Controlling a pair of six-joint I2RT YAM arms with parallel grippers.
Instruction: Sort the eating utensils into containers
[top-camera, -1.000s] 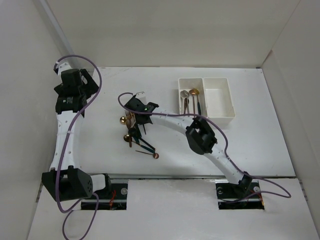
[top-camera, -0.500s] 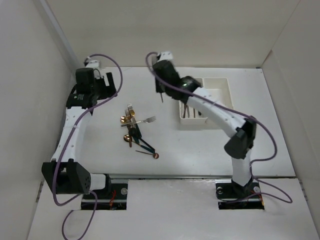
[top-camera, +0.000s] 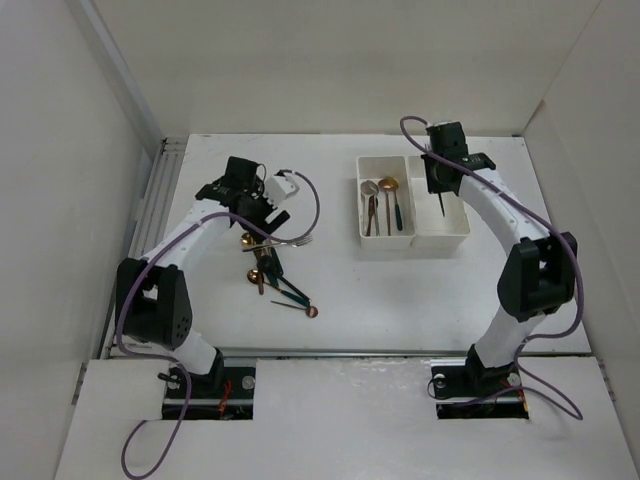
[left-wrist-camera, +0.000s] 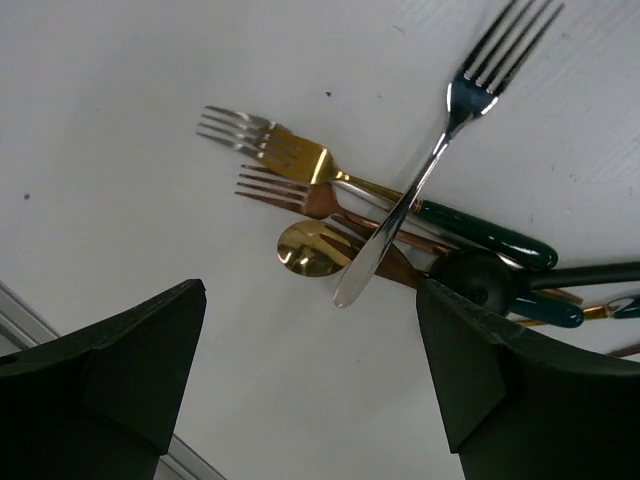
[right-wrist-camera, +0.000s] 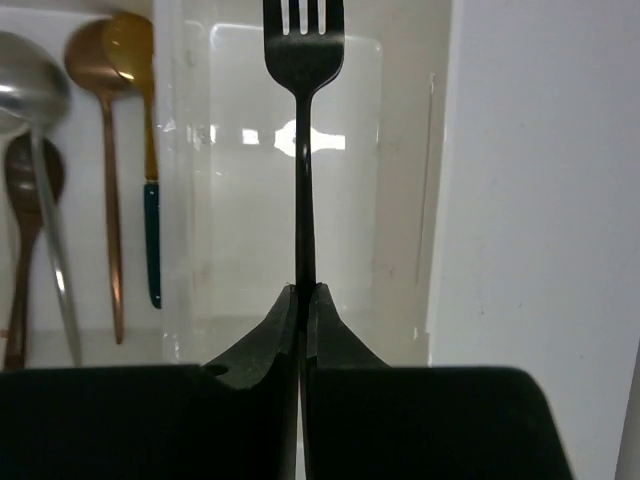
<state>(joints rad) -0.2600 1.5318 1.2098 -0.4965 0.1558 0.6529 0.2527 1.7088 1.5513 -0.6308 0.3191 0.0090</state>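
Left of the overhead frame: left jaws spread wide, nothing between them, hanging over the heap of loose utensils (top-camera: 270, 265) on the surface (top-camera: 220, 300). The wrist view shows a silver fork (left-wrist-camera: 440, 150) lying across a gold fork (left-wrist-camera: 290, 152), a copper fork (left-wrist-camera: 290, 192) and a gold spoon (left-wrist-camera: 308, 250). I'd take the silver fork first, since it sits on top. Set the jaws across its handle, clear of the others.

Middle right: the left bin (top-camera: 384, 166) holds spoons (top-camera: 378, 205).

Right: right jaws pressed together on a dark fork (right-wrist-camera: 303, 150), tines pointing away, over the right bin (right-wrist-camera: 240, 250). I see no utensil in it, so I reckon forks go there. Lower before letting go, handle along the bin's length, so it can't bounce out.
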